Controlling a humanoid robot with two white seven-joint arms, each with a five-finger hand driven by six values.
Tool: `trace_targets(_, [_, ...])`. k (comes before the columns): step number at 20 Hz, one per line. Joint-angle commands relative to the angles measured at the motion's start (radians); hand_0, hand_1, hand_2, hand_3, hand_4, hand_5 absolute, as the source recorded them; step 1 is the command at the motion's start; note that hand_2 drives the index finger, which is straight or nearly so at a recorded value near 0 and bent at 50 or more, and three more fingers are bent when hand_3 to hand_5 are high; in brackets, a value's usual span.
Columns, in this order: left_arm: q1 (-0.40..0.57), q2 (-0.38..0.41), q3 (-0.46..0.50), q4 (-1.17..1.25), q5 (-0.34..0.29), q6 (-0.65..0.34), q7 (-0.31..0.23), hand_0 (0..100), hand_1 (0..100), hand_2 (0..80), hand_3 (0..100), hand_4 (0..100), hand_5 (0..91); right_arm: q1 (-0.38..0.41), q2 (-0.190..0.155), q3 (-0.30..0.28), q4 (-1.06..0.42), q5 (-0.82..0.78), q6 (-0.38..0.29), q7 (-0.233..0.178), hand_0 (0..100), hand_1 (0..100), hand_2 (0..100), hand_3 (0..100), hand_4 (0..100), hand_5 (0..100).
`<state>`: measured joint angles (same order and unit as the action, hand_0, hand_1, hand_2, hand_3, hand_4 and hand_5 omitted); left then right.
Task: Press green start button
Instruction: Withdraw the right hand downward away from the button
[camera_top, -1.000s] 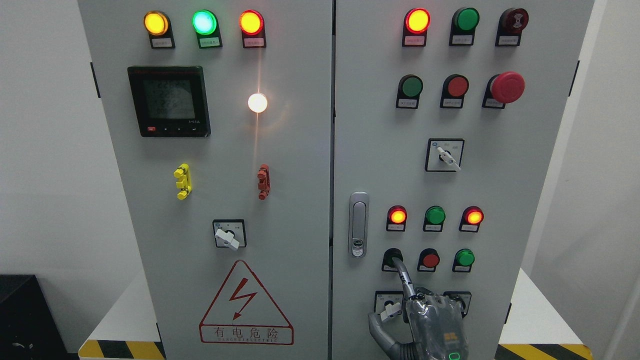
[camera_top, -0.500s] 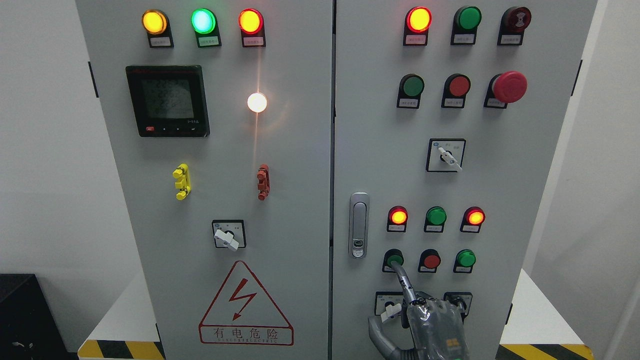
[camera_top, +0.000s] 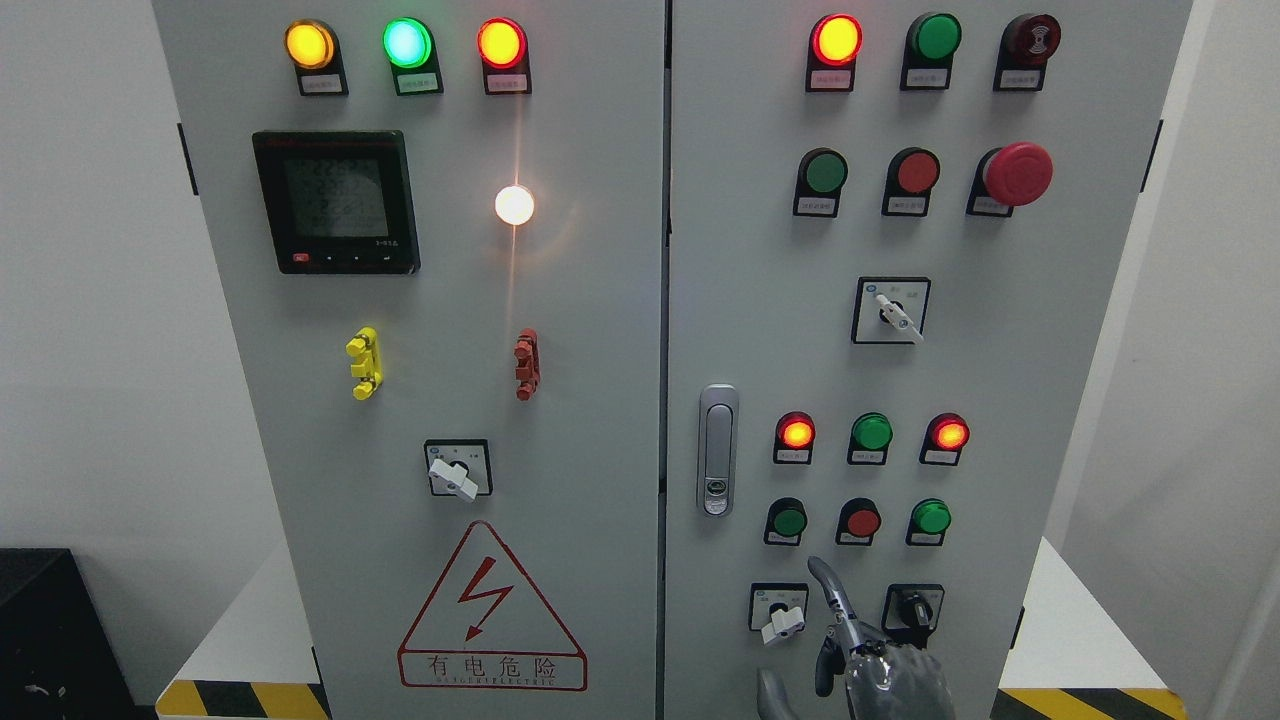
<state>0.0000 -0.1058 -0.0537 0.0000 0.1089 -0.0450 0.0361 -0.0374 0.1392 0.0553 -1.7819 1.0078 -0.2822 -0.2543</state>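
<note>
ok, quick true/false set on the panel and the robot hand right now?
1. The robot hand is touching the green start button. False: it is below the button, apart from it.
2. The green lamp at the left door's top is lit. True.
3. The red mushroom button is on the left door. False: it is on the right door.
4. The red lamp above the green start button glows. True.

A grey cabinet (camera_top: 600, 400) was fitted with red, green and yellow lamps; yellow-black stripes (camera_top: 245, 698) were painted on its white base.
</note>
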Motion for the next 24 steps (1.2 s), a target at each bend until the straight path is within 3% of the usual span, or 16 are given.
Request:
trace_targets(1, [-0.023, 0.000, 0.000, -0.028, 0.000, 0.001, -0.001, 12, 56, 0.0, 0, 0, 0.0, 0.099, -0.001, 0.029, -0.163, -0.188, 0.001, 0.032, 44, 33, 0, 71, 74, 79])
trace_targets(4, [-0.023, 0.000, 0.000, -0.028, 0.000, 0.001, -0.001, 12, 56, 0.0, 0, 0, 0.0, 0.125, -0.003, 0.032, -0.195, -0.256, 0.006, 0.050, 37, 31, 0, 63, 68, 72])
trace_targets(7, [-0.023, 0.000, 0.000, -0.028, 0.000, 0.001, -0.001, 12, 56, 0.0, 0, 0, 0.0, 0.126, -0.001, 0.038, -0.211, -0.354, 0.021, 0.056, 26, 28, 0, 47, 54, 58])
trace_targets(13, [-0.023, 0.000, 0.000, -0.028, 0.000, 0.001, -0.001, 12, 56, 0.0, 0, 0, 0.0, 0.156, -0.003, 0.087, -0.283, -0.647, 0.150, 0.148, 0, 25, 0, 24, 25, 28])
trace_targets(16, [-0.023, 0.000, 0.000, -0.028, 0.000, 0.001, -0.001, 12, 56, 0.0, 0, 0, 0.0, 0.156, -0.003, 0.087, -0.280, -0.722, 0.156, 0.184, 0, 22, 0, 17, 16, 14])
trace_targets(19, [-0.023, 0.000, 0.000, -0.028, 0.000, 0.001, -0.001, 12, 56, 0.0, 0, 0, 0.0, 0.152, -0.003, 0.087, -0.281, -0.761, 0.155, 0.191, 0, 16, 0, 8, 4, 0])
trace_targets(24, [-0.023, 0.000, 0.000, -0.028, 0.000, 0.001, -0.001, 12, 56, 0.0, 0, 0, 0.0, 0.146, -0.004, 0.087, -0.280, -0.775, 0.155, 0.196, 0, 13, 0, 0, 0, 0])
